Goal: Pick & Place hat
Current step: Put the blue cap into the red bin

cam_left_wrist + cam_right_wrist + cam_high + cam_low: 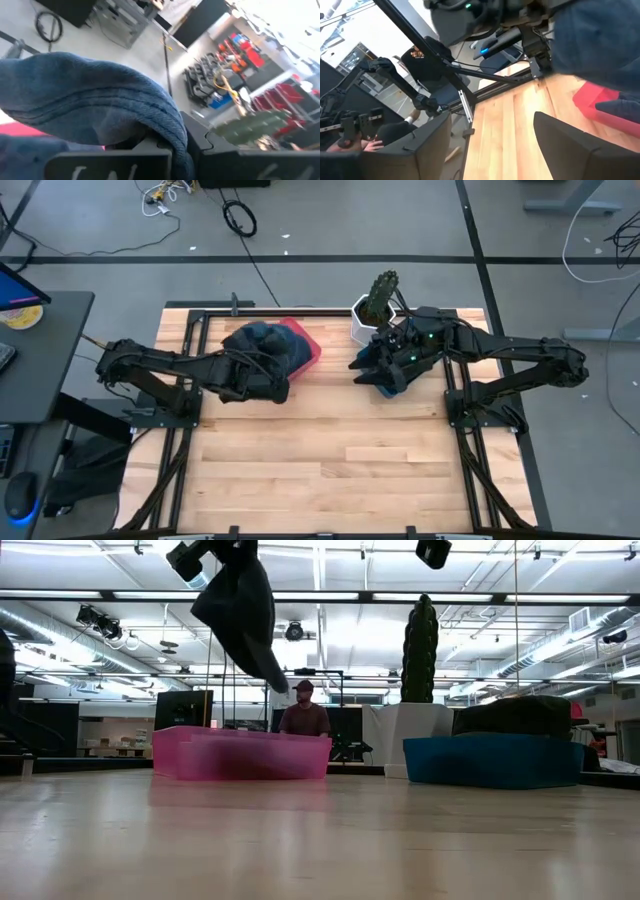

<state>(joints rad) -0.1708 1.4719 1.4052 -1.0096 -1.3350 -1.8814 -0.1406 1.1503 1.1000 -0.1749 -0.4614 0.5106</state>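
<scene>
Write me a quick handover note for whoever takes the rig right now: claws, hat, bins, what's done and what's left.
Left claw: shut on the dark blue hat, holding it lifted above the pink bin.
Right claw: open, holding nothing, over the blue bin, next to the white cactus planter.
Done: hat picked up and carried over the pink bin.
Left: lower it, let go of the hat into the pink bin, pull the left arm back. The blue bin already holds something dark; I can't tell what.

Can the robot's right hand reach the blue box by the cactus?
Probably yes. The right hand hangs open right above the blue box, with nothing between them. The left hand is busy holding the hat.
</scene>
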